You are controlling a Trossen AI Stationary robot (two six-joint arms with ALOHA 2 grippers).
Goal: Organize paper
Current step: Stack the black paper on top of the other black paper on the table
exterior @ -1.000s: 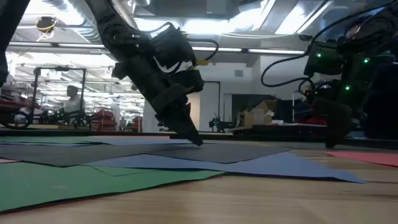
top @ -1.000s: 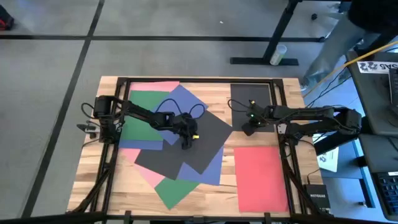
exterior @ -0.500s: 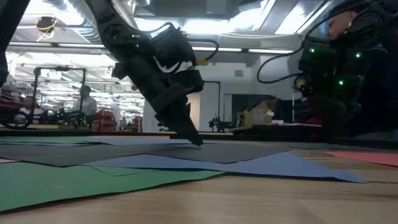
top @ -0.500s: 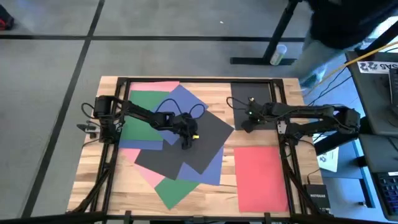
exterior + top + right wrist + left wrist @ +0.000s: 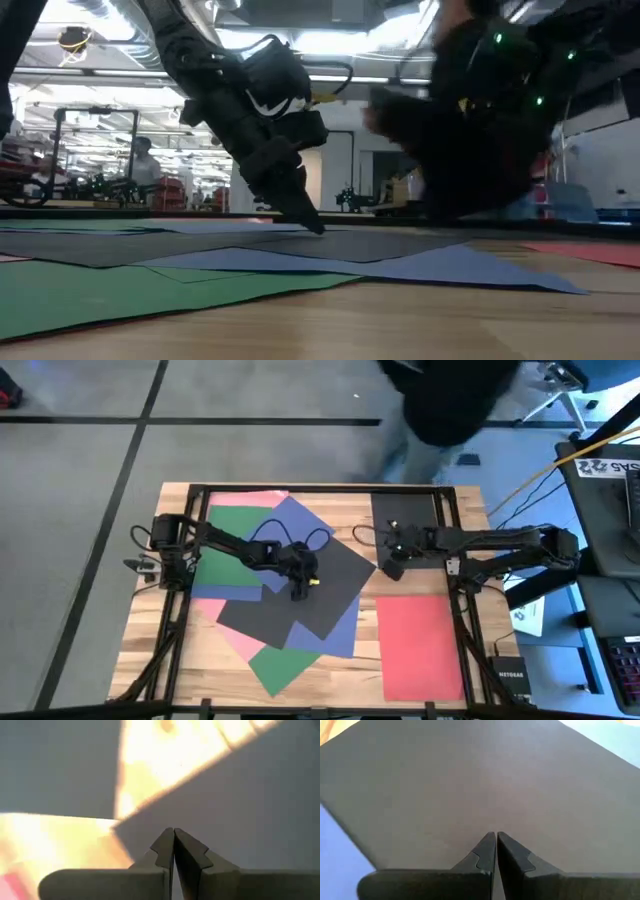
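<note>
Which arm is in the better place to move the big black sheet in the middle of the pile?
Left, probably. The left gripper, fingers shut, already has its tip down on the big black sheet. The right gripper, also shut, is only near that sheet's corner.

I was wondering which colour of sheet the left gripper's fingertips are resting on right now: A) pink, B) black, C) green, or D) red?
B: the left gripper has its shut fingertips down on the large black sheet at the middle of the pile, and the left wrist view shows black paper all around the fingers.
</note>
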